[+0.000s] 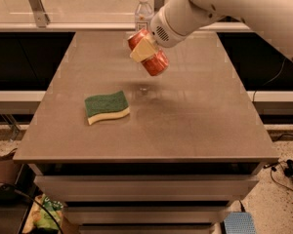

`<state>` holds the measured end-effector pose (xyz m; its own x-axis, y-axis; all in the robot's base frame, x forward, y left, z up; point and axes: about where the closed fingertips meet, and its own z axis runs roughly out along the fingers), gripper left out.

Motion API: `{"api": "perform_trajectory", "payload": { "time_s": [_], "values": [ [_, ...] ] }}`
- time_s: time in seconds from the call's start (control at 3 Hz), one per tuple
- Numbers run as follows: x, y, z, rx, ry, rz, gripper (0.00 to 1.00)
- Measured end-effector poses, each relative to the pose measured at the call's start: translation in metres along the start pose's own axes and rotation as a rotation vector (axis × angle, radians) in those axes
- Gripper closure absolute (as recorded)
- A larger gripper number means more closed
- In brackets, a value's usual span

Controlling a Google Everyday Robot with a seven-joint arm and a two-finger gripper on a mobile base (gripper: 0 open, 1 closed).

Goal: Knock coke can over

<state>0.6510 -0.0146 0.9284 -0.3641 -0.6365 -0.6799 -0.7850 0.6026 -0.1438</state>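
1. Gripper (146, 53) is clamping the coke can (156, 64), holding it tilted in mid-air over the table (200, 126).
2. Can is not resting on its side yet; by my read, laying it down is remaining.

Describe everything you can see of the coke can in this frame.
The coke can is a small red can, metal by its look; its lettering cannot be read. It is off the table, in the air above the far middle of the top, tilted steeply, one end up-left, the other down-right. The gripper holds it, jaws shut across its middle, one pale jaw covering part of its side. Nothing else touches it; its faint shadow lies on the table below.
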Motion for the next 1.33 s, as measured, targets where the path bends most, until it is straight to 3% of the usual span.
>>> {"api": "perform_trajectory", "payload": {
  "time_s": [0.67, 1.33],
  "values": [
    [0.012, -0.003, 0.001, 0.072, 0.174, -0.036, 1.00],
    [0.026, -0.006, 0.010, 0.090, 0.288, -0.080, 1.00]
  ]
}}
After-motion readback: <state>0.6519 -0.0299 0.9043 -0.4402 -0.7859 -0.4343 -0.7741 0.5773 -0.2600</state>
